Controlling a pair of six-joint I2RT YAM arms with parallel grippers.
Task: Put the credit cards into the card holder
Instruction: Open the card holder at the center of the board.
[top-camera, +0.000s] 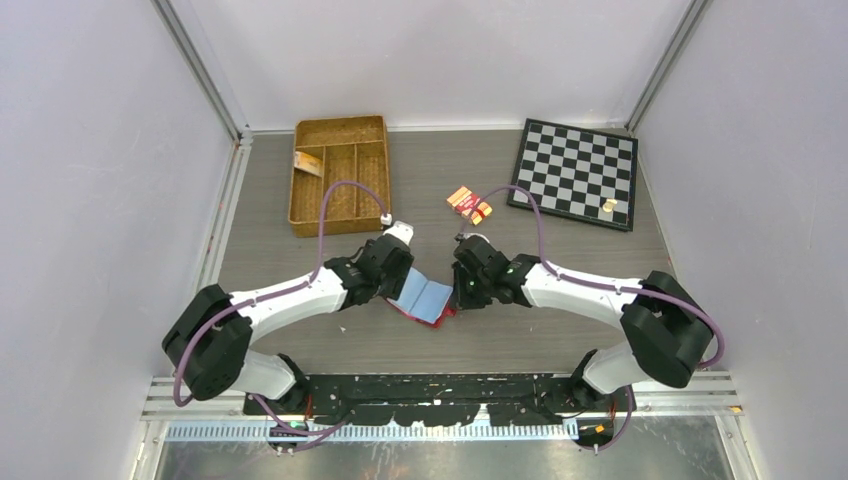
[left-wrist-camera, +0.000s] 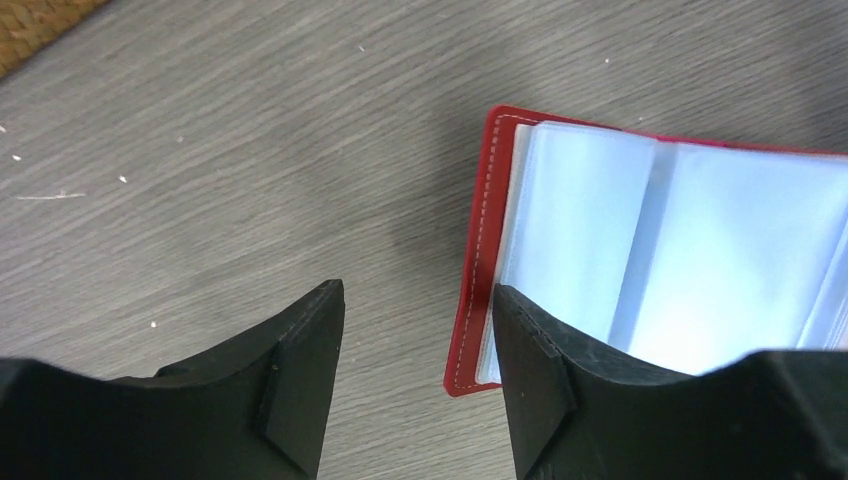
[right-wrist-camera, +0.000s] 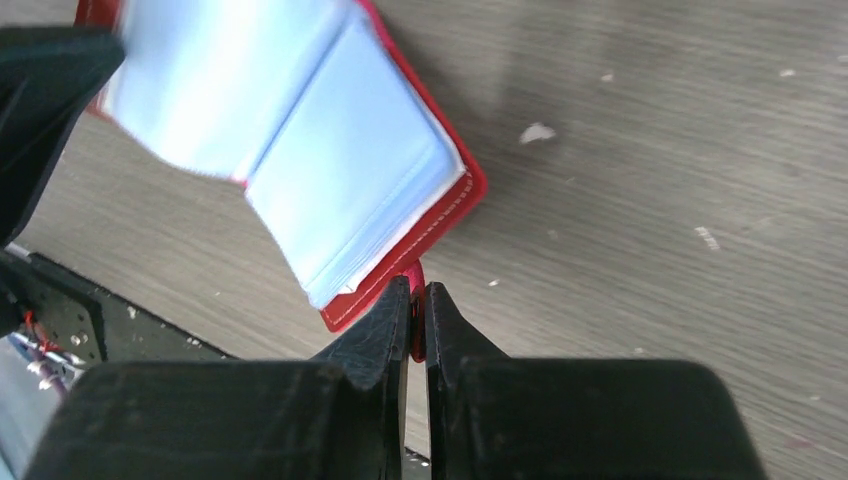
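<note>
The card holder (top-camera: 425, 298) lies open on the table between my two arms, red cover down, bluish clear sleeves (left-wrist-camera: 600, 230) facing up. My right gripper (right-wrist-camera: 418, 295) is shut on its red snap tab at the holder's (right-wrist-camera: 330, 150) right edge. At the holder's left edge my left gripper (left-wrist-camera: 418, 300) hangs open, its right finger (left-wrist-camera: 530, 340) over the sleeves' corner and the red border inside the gap. One tan credit card (top-camera: 308, 163) lies in the wicker tray; a small tan game piece rests on the chessboard.
The brown wicker divided tray (top-camera: 340, 122) stands at the back left, its corner showing in the left wrist view (left-wrist-camera: 30, 25). A chessboard (top-camera: 575, 170) lies at the back right. An orange-and-red banded pack (top-camera: 468, 203) sits between them.
</note>
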